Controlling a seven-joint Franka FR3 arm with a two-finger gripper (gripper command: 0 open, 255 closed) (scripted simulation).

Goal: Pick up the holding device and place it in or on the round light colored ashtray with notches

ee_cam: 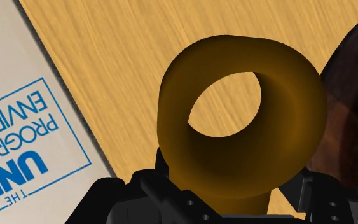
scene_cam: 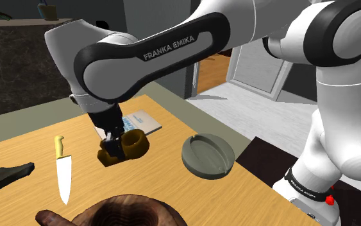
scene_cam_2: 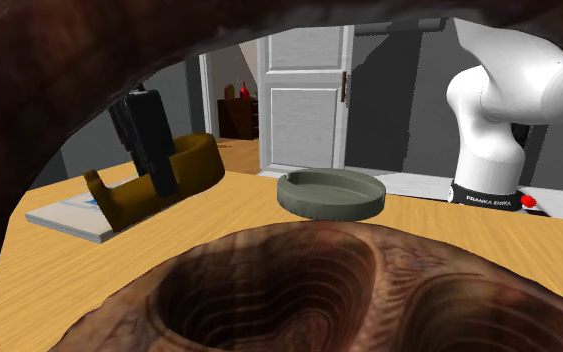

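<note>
Between the open jaws at its stub end: a brown ring-shaped holding device (ee_cam: pixel 234 165), ring reaching out past their tips, mid-table (scene_cam: pixel 236 192) by a white blue-lettered book (ee_cam: pixel 18 146). Next, likely, a grip, then a sideways carry toward the table's stand-side edge, to the round grey-green notched ashtray (scene_cam: pixel 208 156), near but not touching.

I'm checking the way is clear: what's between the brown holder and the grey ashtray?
Nothing: in the shoulder view, only bare wooden table lies between the brown holder and the grey ashtray.
</note>
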